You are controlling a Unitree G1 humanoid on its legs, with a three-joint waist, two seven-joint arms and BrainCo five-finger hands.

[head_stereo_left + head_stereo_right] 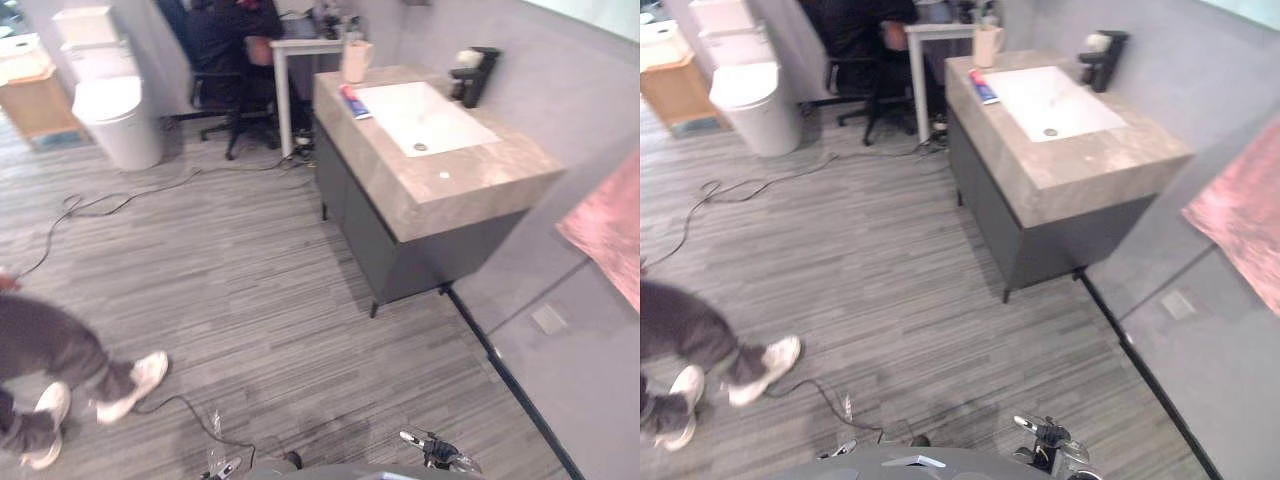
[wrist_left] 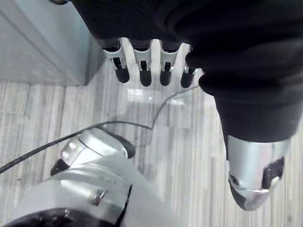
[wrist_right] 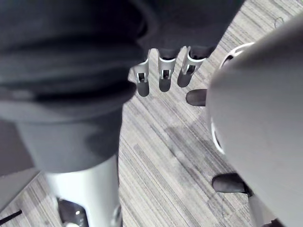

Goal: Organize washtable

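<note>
The washtable [image 1: 480,190] stands against the right wall, a stone-topped cabinet with a white sink [image 1: 425,115]. On its top lie a blue and red tube [image 1: 355,102] left of the sink and a small white bit [image 1: 445,175] near the front. A beige cup [image 1: 355,62] stands at the far corner, and a black tap [image 1: 475,75] with a white item [image 1: 465,58] beside it. My left hand [image 2: 143,66] hangs over the floor, fingers straight, holding nothing. My right hand [image 3: 165,75] hangs likewise, open and empty. Both are far from the washtable.
A person's legs in white shoes [image 1: 60,385] stand at the left. A toilet [image 1: 115,110] and wooden cabinet [image 1: 35,100] are at the back left. A seated person on an office chair [image 1: 235,60] and a white table [image 1: 300,50] are behind. A pink towel [image 1: 610,225] hangs at the right.
</note>
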